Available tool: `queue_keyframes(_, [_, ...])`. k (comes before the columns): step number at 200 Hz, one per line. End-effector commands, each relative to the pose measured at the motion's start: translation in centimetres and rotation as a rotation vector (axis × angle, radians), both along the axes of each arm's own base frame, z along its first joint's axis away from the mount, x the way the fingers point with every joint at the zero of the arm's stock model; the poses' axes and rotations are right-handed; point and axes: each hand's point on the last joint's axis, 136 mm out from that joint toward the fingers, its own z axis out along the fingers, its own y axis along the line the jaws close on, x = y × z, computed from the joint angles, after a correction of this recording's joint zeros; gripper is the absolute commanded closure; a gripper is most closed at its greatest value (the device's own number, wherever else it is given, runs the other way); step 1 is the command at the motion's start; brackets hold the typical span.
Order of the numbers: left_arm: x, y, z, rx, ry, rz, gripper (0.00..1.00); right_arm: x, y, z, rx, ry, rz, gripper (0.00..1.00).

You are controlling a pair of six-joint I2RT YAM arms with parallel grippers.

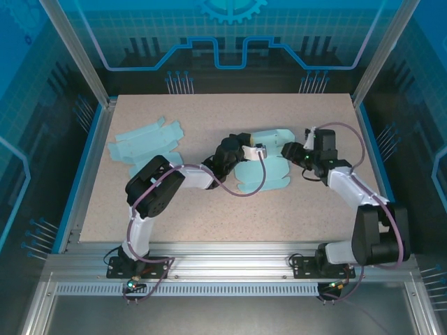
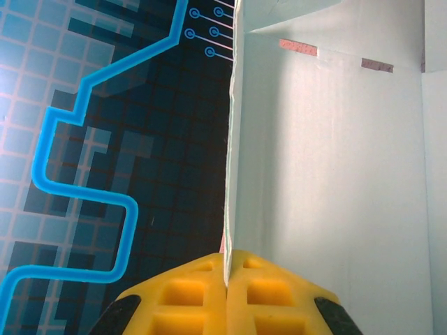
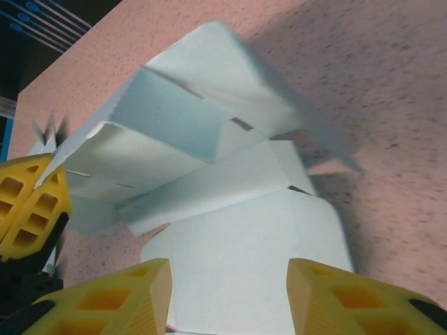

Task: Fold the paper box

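Note:
The pale mint paper box (image 1: 264, 167) lies partly folded at the table's middle, with flaps raised. My left gripper (image 1: 259, 149) is shut on the thin edge of an upright panel of the box (image 2: 328, 174), and its yellow fingers (image 2: 188, 293) pinch that edge at the gripper (image 2: 226, 279). My right gripper (image 1: 293, 151) sits at the box's right side. It (image 3: 227, 289) stands open, with a flat panel of the box (image 3: 237, 237) lying beyond its fingertips and nothing pinched. The left gripper's fingers (image 3: 28, 209) hold a flap at the left of the right wrist view.
A second flat mint blank (image 1: 147, 139) lies at the back left of the speckled table (image 1: 209, 216). Blue rails border the table's sides, and a metal frame with dark patterned walls encloses it.

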Motion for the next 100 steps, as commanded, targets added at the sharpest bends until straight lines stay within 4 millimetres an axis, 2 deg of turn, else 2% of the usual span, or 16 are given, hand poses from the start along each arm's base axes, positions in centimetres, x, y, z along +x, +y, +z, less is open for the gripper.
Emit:
queue_keyframes(1, [-0.3, -0.1, 0.5, -0.009, -0.037, -0.028, 1.00, -1.8, -2.5, -1.1, -0.034, 0.057, -0.038, 0.52])
queue_keyframes(31, [-1.0, -0.1, 1.3, -0.035, -0.045, -0.051, 1.00, -1.6, -6.0, -0.4, -0.012, 0.049, -0.124, 0.52])
queue_keyframes(60, [-1.6, -0.1, 1.4, -0.045, -0.043, -0.077, 1.00, -0.4, -9.0, -0.8, 0.025, 0.055, -0.181, 0.53])
queue_keyframes(77, [-1.6, -0.2, 1.1, -0.037, -0.052, -0.082, 1.00, 0.8, -9.7, -1.4, 0.030, 0.064, -0.171, 0.54])
queue_keyframes(96, [-1.6, -0.3, 0.6, -0.014, -0.067, -0.085, 1.00, 2.0, -9.3, -2.9, 0.055, 0.080, -0.133, 0.55])
queue_keyframes(100, [-1.6, -0.2, 0.5, -0.010, -0.071, -0.083, 1.00, 3.0, -9.3, -2.1, 0.059, 0.053, -0.125, 0.55])
